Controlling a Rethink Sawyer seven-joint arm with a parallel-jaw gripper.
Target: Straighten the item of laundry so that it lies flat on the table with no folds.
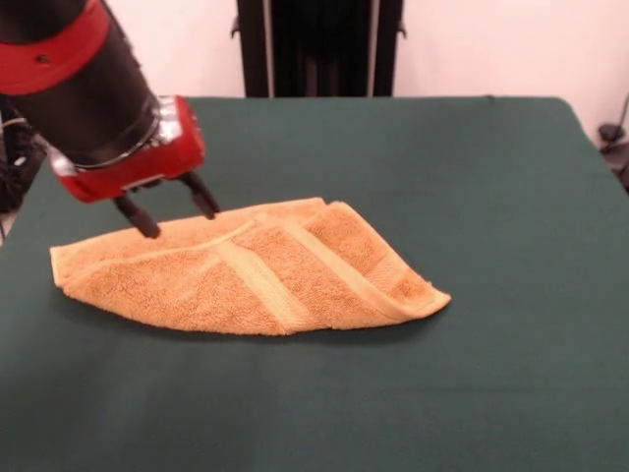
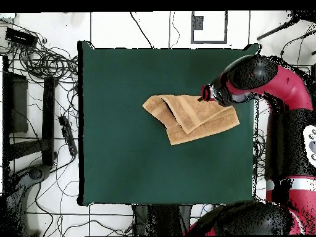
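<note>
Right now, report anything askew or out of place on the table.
The towel is folded over itself, its woven bands crossing at angles instead of lying flat on the table. The open gripper sits at its far edge. Nothing looks spilled or damaged.

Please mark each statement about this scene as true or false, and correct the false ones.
1. The golden-orange terry-cloth towel lies fully flat, with no folds. False: it is folded over itself, and its woven bands cross.
2. The red and black gripper is open, with its two dark fingers apart. True.
3. The gripper is at the towel's far edge in the front view. True.
4. The towel hangs over the edge of the dark green felt-covered table. False: it lies wholly on the table.
5. The gripper has lifted the towel off the table. False: the towel rests on the table.
</note>
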